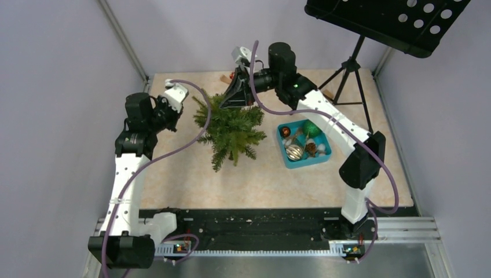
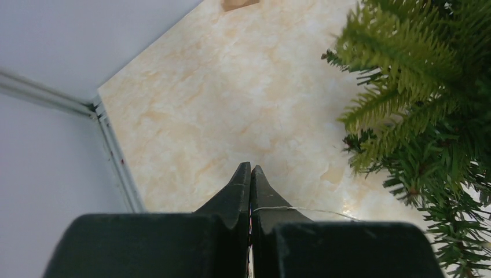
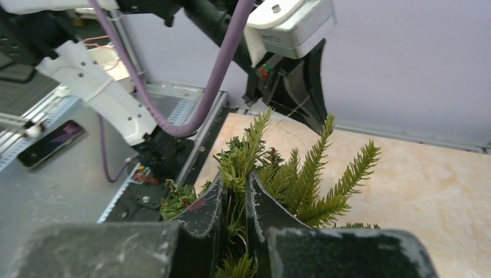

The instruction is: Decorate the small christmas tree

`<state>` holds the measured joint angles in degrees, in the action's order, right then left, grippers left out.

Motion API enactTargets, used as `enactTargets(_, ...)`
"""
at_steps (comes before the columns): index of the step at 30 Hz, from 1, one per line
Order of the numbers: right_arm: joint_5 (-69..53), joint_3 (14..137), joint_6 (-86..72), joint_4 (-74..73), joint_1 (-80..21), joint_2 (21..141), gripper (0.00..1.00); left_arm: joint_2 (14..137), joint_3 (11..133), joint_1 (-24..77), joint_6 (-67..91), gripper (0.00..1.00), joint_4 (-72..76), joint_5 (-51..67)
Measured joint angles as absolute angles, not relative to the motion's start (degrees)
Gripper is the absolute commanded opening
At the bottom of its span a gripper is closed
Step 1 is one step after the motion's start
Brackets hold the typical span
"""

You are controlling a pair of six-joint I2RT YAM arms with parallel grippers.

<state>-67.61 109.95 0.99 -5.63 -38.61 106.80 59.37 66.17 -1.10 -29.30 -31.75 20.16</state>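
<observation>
You have the small christmas tree [image 1: 230, 128] standing mid-tabletop [image 1: 173, 179], a little left of centre. Near its right side sits the tray [image 1: 310, 161], with ornaments [image 1: 295, 152] lying in it. Behind the tray, in the far right corner, stands the music stand [image 1: 350, 72]. Your left claw [image 2: 250, 171] hangs left of the tree, apart from it. Your right claw [image 3: 234, 180] reaches in from behind, with a top branch between its fingers.
</observation>
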Motion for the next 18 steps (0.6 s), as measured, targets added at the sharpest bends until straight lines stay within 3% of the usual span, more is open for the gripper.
enactTargets(8,-73.4,106.1,-1.8,-6.4,-38.8,103.6,0.0,58.0,63.5,-0.9,-26.6,0.0,-30.0,29.6)
enactTargets(13,-75.1,99.8,-9.1,4.4,-38.9,101.3,0.0,58.2,58.6,-0.4,-24.7,0.0,-25.7,32.1)
enactTargets(16,-74.9,98.7,-11.4,7.9,-38.9,101.2,0.39,58.9,57.3,0.7,-23.2,0.0,-23.5,32.2)
enactTargets(18,-73.9,98.6,-11.2,7.1,-38.8,101.0,0.53,59.1,57.1,1.8,-22.1,0.0,-21.7,32.6)
